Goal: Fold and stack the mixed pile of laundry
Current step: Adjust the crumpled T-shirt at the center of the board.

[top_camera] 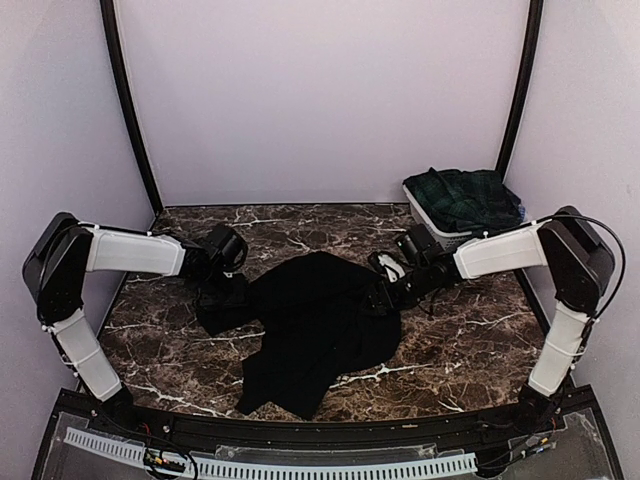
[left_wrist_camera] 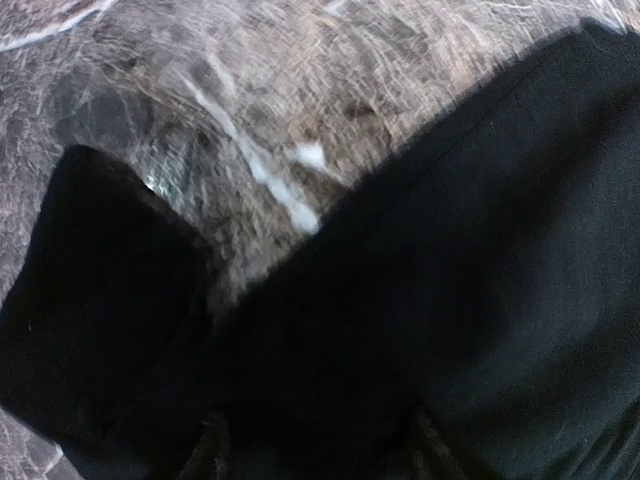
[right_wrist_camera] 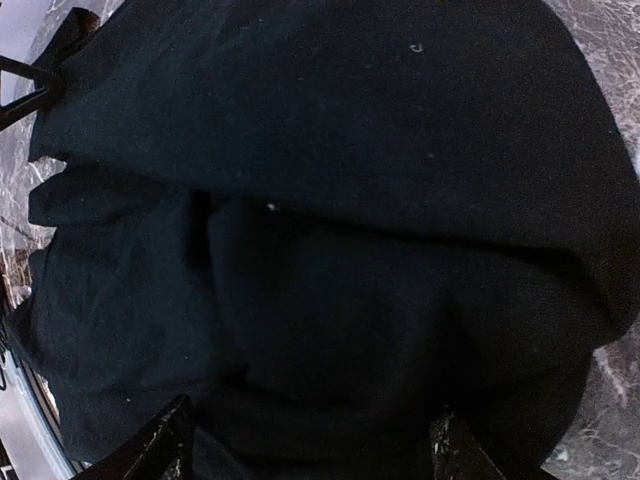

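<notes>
A plain black cloth piece (top_camera: 315,335) lies spread and rumpled in the middle of the marble table (top_camera: 470,350). My left gripper (top_camera: 222,296) is down at the cloth's left edge. In the left wrist view its jaws (left_wrist_camera: 320,442) stand apart, with black cloth (left_wrist_camera: 450,260) between and ahead of them. My right gripper (top_camera: 385,290) presses at the cloth's upper right edge. Its fingertips (right_wrist_camera: 165,438) are wide apart over bunched black fabric (right_wrist_camera: 330,200). A green-and-navy tartan skirt (top_camera: 465,195) lies in the basket at the back right.
The white slatted basket (top_camera: 428,222) stands at the back right corner, just behind my right arm. Curved black frame poles (top_camera: 130,120) rise at both back corners. A black rail (top_camera: 300,430) runs along the near table edge.
</notes>
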Available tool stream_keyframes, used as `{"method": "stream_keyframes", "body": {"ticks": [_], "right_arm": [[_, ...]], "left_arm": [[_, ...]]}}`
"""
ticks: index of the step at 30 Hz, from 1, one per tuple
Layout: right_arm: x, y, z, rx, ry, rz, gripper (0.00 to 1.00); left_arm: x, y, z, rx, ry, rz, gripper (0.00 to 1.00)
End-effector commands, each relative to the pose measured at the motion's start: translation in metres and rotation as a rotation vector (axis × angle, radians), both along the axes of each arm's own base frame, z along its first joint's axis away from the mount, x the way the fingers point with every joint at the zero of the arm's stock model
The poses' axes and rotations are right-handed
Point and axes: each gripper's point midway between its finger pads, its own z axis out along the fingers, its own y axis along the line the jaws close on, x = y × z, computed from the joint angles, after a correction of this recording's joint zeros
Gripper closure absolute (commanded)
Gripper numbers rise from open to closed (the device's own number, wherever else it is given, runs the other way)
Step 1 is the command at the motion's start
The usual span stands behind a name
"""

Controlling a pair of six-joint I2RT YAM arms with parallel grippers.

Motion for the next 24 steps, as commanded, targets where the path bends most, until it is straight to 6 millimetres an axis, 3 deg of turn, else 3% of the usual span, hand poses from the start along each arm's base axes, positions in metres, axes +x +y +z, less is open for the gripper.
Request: {"method": "stream_keyframes", "body": {"ticks": [1, 2, 3, 4, 5, 6, 7, 8, 9, 10, 11, 12, 13, 14, 15, 16, 17, 18, 19, 20, 21, 24], "right_arm": [[-0.021, 0.026, 0.005, 0.051, -0.002, 0.075, 0.24], [-0.031, 0.032, 0.006, 0.066, 0.008, 0.094, 0.25], [-0.042, 0.040, 0.008, 0.084, 0.019, 0.112, 0.27], [-0.053, 0.048, 0.009, 0.102, 0.034, 0.129, 0.28], [-0.067, 0.059, 0.011, 0.123, 0.050, 0.157, 0.29], [-0.081, 0.070, 0.012, 0.140, 0.068, 0.186, 0.29], [-0.094, 0.083, 0.015, 0.157, 0.077, 0.217, 0.30], [-0.109, 0.097, 0.019, 0.174, 0.085, 0.258, 0.30], [-0.123, 0.111, 0.023, 0.189, 0.091, 0.299, 0.31], [-0.138, 0.124, 0.029, 0.206, 0.095, 0.345, 0.31], [-0.150, 0.135, 0.038, 0.232, 0.095, 0.390, 0.31], [-0.155, 0.142, 0.048, 0.251, 0.090, 0.409, 0.30], [-0.153, 0.144, 0.058, 0.265, 0.073, 0.406, 0.29], [-0.147, 0.143, 0.068, 0.274, 0.043, 0.393, 0.28], [-0.134, 0.137, 0.077, 0.273, 0.011, 0.365, 0.28], [-0.122, 0.131, 0.087, 0.276, -0.023, 0.341, 0.27], [-0.110, 0.125, 0.095, 0.278, -0.053, 0.318, 0.24], [-0.097, 0.119, 0.104, 0.285, -0.084, 0.293, 0.22], [-0.083, 0.113, 0.110, 0.288, -0.110, 0.268, 0.20], [-0.069, 0.109, 0.115, 0.285, -0.135, 0.240, 0.20], [-0.053, 0.105, 0.117, 0.274, -0.156, 0.217, 0.19], [-0.005, 0.110, 0.123, 0.214, -0.231, 0.174, 0.18]], "left_arm": [[0.050, 0.005, 0.007, -0.051, -0.067, 0.062, 0.64], [0.069, -0.001, 0.019, -0.074, -0.103, 0.062, 0.69], [0.079, 0.001, 0.008, -0.064, -0.085, 0.059, 0.76], [0.102, -0.007, 0.023, -0.084, -0.125, 0.048, 0.78], [0.110, -0.005, 0.006, -0.078, -0.077, 0.050, 0.84], [0.137, -0.010, 0.008, -0.089, -0.098, 0.041, 0.89], [0.145, -0.016, 0.005, -0.112, -0.084, 0.024, 0.90], [0.169, -0.021, 0.008, -0.134, -0.105, 0.011, 0.94], [0.175, -0.025, 0.007, -0.154, -0.086, -0.004, 0.95], [0.197, -0.031, 0.018, -0.171, -0.123, -0.025, 0.95], [0.210, -0.038, 0.038, -0.193, -0.154, -0.043, 0.95], [0.213, -0.039, 0.042, -0.186, -0.163, -0.067, 0.90], [0.217, -0.039, 0.059, -0.183, -0.179, -0.076, 0.84], [0.217, -0.035, 0.077, -0.168, -0.209, -0.079, 0.66], [0.211, -0.030, 0.080, -0.150, -0.201, -0.075, 0.56], [0.207, -0.023, 0.107, -0.136, -0.251, -0.057, 0.37], [0.195, -0.016, 0.101, -0.122, -0.232, -0.045, 0.31], [0.191, -0.007, 0.129, -0.115, -0.302, -0.016, 0.24], [0.174, 0.001, 0.112, -0.096, -0.262, -0.006, 0.20], [0.166, 0.007, 0.134, -0.110, -0.308, 0.024, 0.20], [0.147, 0.015, 0.128, -0.112, -0.287, 0.052, 0.19], [0.118, 0.033, 0.115, -0.100, -0.264, 0.117, 0.17]]}}
